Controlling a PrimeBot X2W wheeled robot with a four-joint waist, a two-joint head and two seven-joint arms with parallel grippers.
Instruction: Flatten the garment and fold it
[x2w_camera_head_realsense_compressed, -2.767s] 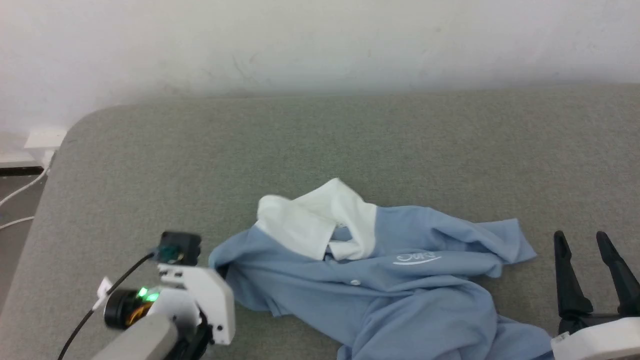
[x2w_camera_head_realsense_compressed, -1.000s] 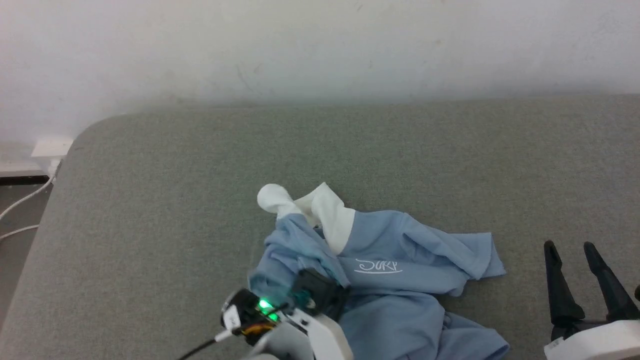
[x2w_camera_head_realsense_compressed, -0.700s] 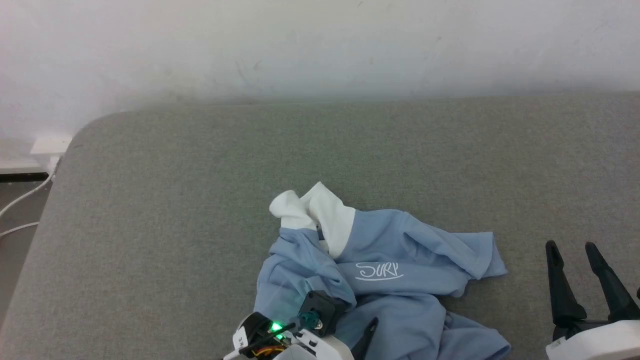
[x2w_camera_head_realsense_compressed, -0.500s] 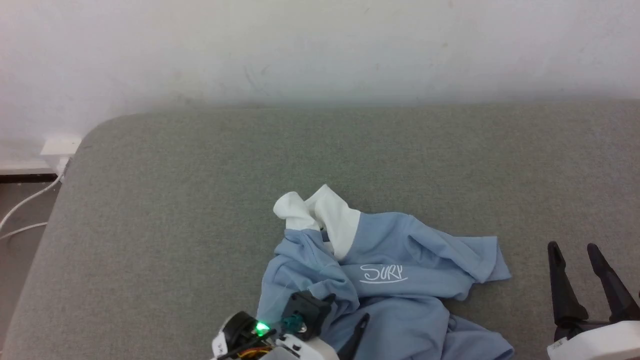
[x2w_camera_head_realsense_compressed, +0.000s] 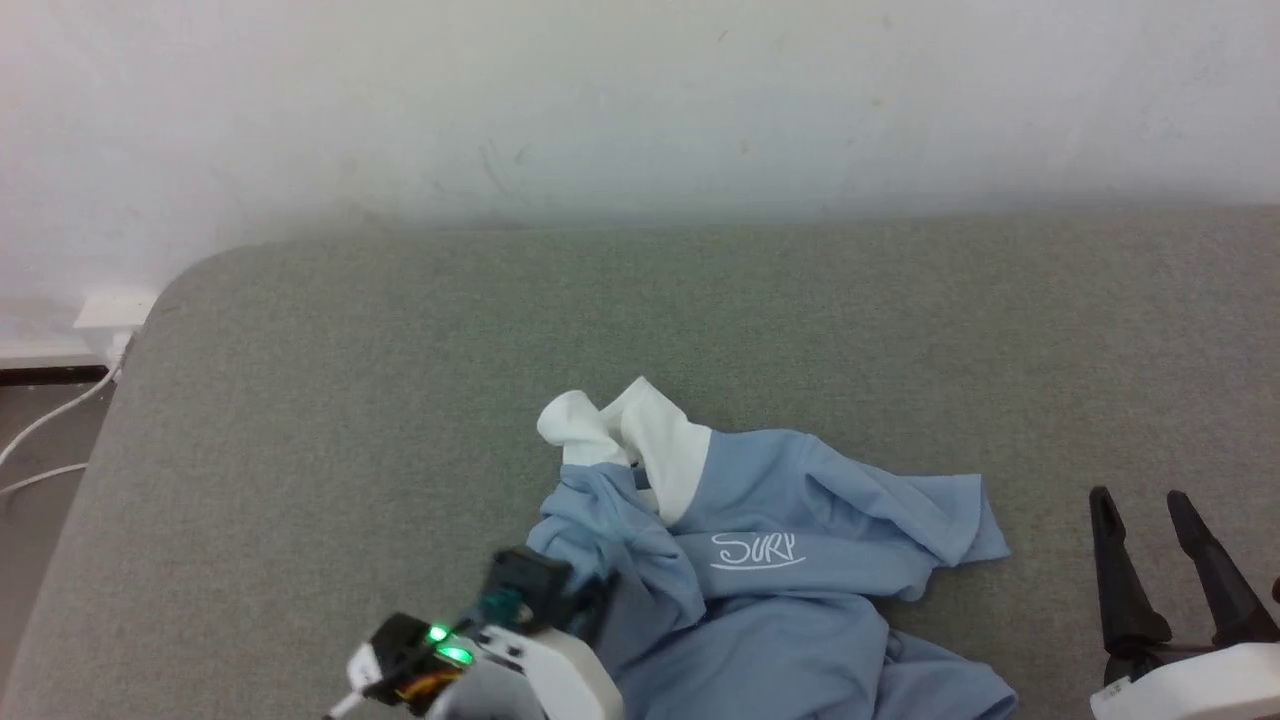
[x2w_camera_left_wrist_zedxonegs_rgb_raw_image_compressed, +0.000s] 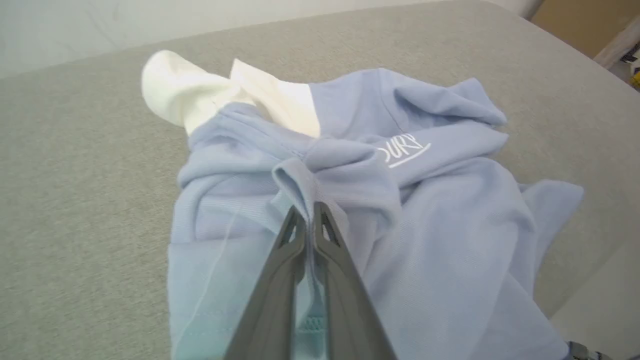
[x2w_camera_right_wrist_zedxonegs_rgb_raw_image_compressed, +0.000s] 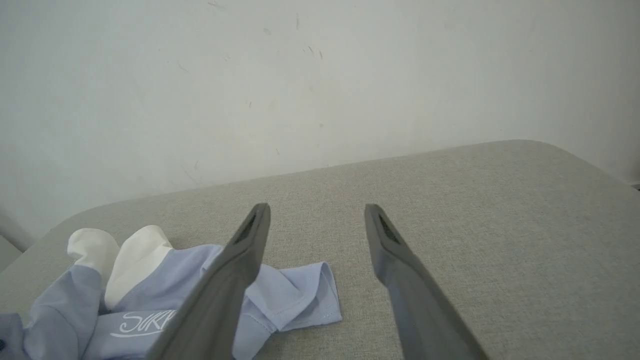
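The garment (x2w_camera_head_realsense_compressed: 800, 520) is a light blue shirt with white sections and white cursive lettering, lying crumpled near the front middle of the grey surface. In the left wrist view my left gripper (x2w_camera_left_wrist_zedxonegs_rgb_raw_image_compressed: 308, 210) is shut on a raised fold of the garment (x2w_camera_left_wrist_zedxonegs_rgb_raw_image_compressed: 450, 200) at its blue left side. In the head view that arm's wrist (x2w_camera_head_realsense_compressed: 520, 600) sits at the garment's lower left, the fingers blurred at its right. My right gripper (x2w_camera_head_realsense_compressed: 1139, 494) stands open to the right of the garment, apart from it. The right wrist view shows the right gripper (x2w_camera_right_wrist_zedxonegs_rgb_raw_image_compressed: 317, 207) empty above the bare grey surface.
The grey padded surface (x2w_camera_head_realsense_compressed: 400, 400) has a rounded far-left corner and runs back to a white wall. A white socket (x2w_camera_head_realsense_compressed: 110, 310) and cables lie beyond its left edge. The left wrist view shows the surface's edge (x2w_camera_left_wrist_zedxonegs_rgb_raw_image_compressed: 590, 280) just past the garment.
My left gripper stayed shut on a fold at the garment's left side, its wrist shifting left. The right gripper stayed open and still.
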